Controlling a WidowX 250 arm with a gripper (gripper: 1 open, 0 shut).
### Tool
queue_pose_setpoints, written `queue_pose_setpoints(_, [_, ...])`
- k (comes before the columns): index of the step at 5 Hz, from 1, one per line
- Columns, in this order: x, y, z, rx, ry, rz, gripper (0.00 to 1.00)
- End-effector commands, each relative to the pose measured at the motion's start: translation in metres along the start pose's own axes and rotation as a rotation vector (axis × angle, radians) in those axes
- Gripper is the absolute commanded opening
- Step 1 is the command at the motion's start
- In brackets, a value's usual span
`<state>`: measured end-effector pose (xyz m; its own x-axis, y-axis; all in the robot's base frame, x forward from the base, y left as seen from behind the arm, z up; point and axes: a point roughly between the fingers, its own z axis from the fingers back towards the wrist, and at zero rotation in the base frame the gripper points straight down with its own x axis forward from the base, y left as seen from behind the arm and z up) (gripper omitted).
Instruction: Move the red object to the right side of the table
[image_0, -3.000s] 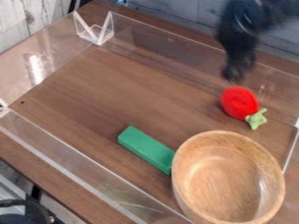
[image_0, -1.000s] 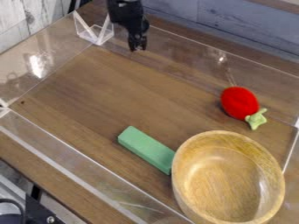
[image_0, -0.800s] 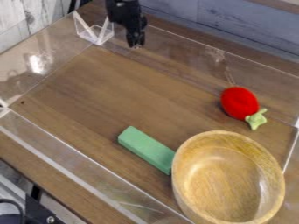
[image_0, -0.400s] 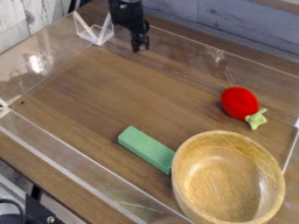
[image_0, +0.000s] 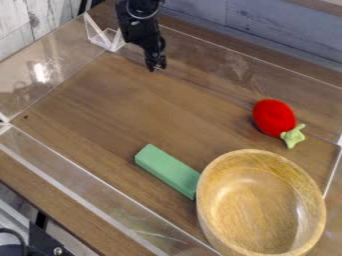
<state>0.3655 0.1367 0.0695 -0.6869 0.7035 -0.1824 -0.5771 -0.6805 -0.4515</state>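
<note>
The red object (image_0: 275, 116), a small strawberry with a green leafy cap, lies on the dark wood-grain table (image_0: 120, 110) near the right acrylic wall, just behind the bowl. My gripper (image_0: 155, 62) hangs on its black arm at the back of the table, left of centre, far from the strawberry. It points down at the tabletop and nothing shows between its fingers. The fingers are too dark and small to tell how wide they stand.
A round light wooden bowl (image_0: 261, 202) fills the front right corner. A flat green block (image_0: 167, 168) lies left of it near the front. Low clear acrylic walls (image_0: 54, 185) edge the table, and a clear folded stand (image_0: 107, 33) sits at the back left.
Three seconds ago the gripper hung over the strawberry at the right; it has since moved to the back left. In the last half second it dipped a little lower. The strawberry has not moved.
</note>
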Motion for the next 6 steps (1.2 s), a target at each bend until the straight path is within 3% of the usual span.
queue_pose_setpoints(1, [-0.003,-0.015,0.008,-0.052,0.025,0.000,1.00])
queue_pose_setpoints(2, [0.004,-0.022,0.005,-0.051,0.019,0.007,1.00])
queue_pose_setpoints(3, [0.007,-0.029,0.004,-0.046,0.015,0.015,0.00])
queue_pose_setpoints(4, [-0.004,-0.018,0.008,-0.034,0.017,0.016,1.00])
queue_pose_setpoints(5, [-0.015,-0.005,0.012,-0.022,0.018,0.012,1.00])
queue_pose_setpoints(6, [-0.015,-0.006,0.013,-0.015,0.000,0.044,1.00])
